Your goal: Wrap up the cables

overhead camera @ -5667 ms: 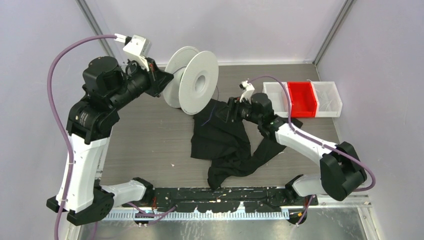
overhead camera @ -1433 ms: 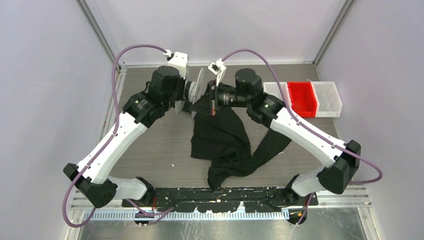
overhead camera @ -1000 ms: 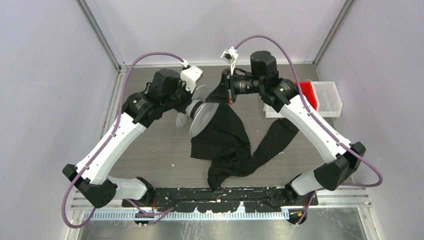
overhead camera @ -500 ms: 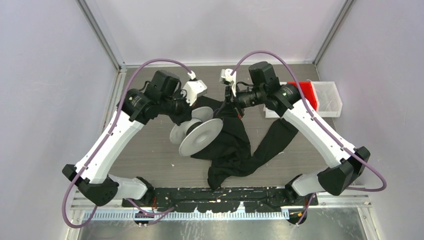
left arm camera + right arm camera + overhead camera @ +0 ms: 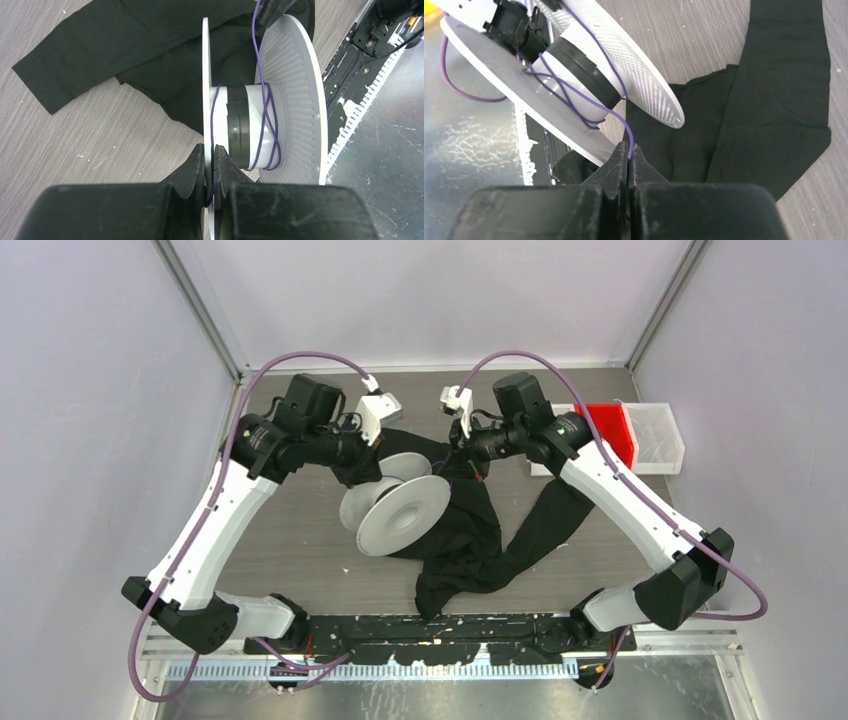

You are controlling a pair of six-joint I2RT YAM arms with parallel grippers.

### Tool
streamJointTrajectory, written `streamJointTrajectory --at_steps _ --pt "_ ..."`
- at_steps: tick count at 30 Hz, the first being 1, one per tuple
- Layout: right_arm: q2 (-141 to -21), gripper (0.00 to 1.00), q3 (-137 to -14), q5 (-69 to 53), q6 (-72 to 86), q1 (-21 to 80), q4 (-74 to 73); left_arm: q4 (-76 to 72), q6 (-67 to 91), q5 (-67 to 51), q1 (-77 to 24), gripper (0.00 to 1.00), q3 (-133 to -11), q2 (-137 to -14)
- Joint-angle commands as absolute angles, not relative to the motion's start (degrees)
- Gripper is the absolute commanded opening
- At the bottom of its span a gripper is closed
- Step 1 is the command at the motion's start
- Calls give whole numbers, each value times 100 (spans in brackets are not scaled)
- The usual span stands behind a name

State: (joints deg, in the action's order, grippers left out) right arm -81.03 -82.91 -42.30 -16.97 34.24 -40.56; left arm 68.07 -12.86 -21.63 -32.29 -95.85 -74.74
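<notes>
A white plastic spool hangs tilted over the table's middle, partly above the black cloth. My left gripper is shut on the rim of one flange; the left wrist view shows the jaws pinching that thin flange with a strand of cable beside it. The cable is a thin purple wire, crossed in a few loose turns round the hub next to a black band. From the hub it runs to my right gripper, shut on the cable just right of the spool.
A large black cloth lies crumpled across the middle of the table, under the spool and right gripper. A red bin between two clear bins stands at the back right. A black rail runs along the near edge.
Over the last second the left gripper has brought the spool down and nearer, and its flanges have tipped flatter. The right gripper, still on the cable, has come nearer beside it.
</notes>
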Motion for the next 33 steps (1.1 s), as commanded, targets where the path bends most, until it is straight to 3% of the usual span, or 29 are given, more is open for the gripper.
streamJointTrajectory --at_steps 1,8,23,33 --pt "-8306 0 -8746 -3903 -694 3355 -4141 6480 -1287 -2550 -3086 0 -9843 -7210" --pt "-8828 1 -9325 -3537 365 3343 -4804 6129 -1391 -2715 -3076 0 -9629 -7018" --pt "-10198 0 -10575 -3955 2663 3298 -6617 4290 -1453 -2307 -3076 0 -8336 -6053" --pt "-10494 0 -10336 -4158 3323 3162 -6426 3609 -1664 -1817 -3075 0 -7596 -5649"
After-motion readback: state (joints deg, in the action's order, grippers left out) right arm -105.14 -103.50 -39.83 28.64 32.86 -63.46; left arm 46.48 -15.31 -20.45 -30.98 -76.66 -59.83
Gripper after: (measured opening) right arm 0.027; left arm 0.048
